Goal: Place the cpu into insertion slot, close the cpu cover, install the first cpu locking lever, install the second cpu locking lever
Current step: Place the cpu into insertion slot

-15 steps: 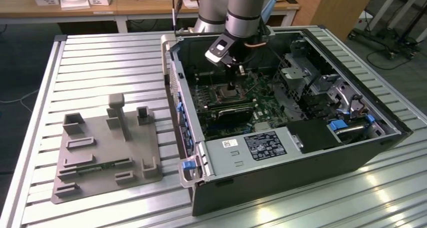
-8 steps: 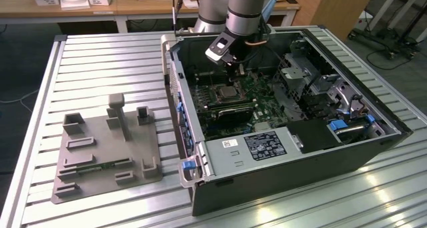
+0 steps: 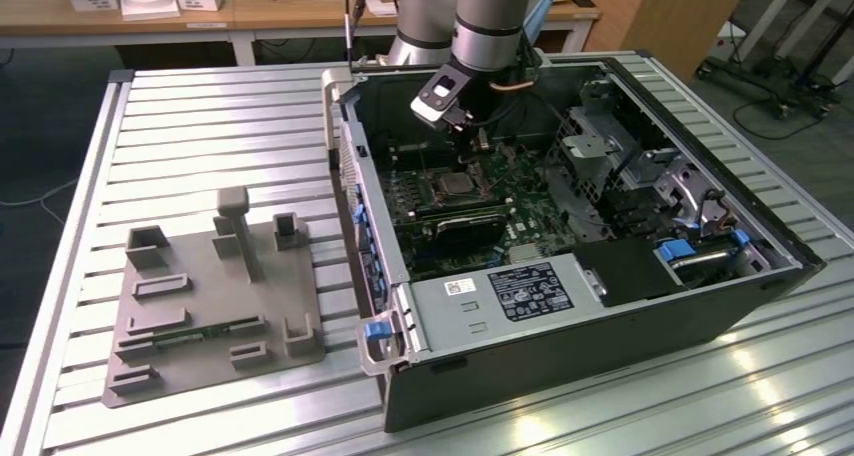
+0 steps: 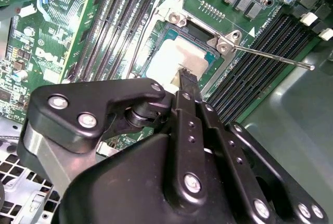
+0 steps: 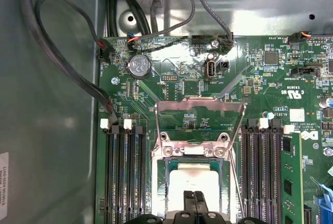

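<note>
The black gripper point(image 5: 194, 197), jaws together, has its tip just at the small pale silver square cpu point(image 5: 182, 180) lying in the shiny-rimmed insertion slot point(image 5: 195, 152), the thin silver cpu cover point(image 5: 200, 105) standing open.

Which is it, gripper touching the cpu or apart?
Cannot tell. In both wrist views the gripper overlaps the cpu, hiding any gap.

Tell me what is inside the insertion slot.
The cpu lies in the insertion slot, pale top up. The gripper hides part of it, and the cpu covers the pin field beneath, so that cannot be seen.
</note>
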Motion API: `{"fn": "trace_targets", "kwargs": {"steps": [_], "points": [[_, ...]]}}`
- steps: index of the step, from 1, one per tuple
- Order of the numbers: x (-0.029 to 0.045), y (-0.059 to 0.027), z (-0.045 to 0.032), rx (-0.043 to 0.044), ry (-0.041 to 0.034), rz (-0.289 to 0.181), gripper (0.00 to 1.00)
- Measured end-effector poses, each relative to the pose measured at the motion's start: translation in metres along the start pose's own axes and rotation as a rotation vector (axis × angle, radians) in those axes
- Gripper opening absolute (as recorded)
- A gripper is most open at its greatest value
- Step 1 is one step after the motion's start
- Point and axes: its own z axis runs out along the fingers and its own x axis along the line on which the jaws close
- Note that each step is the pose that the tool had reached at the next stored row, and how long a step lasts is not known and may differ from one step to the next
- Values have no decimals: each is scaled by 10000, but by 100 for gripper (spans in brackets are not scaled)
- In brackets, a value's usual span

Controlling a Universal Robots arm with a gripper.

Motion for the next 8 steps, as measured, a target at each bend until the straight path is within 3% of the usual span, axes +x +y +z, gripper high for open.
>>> {"fn": "trace_targets", "kwargs": {"steps": [8], "points": [[0, 0, 0, 0, 3, 0, 10]]}}
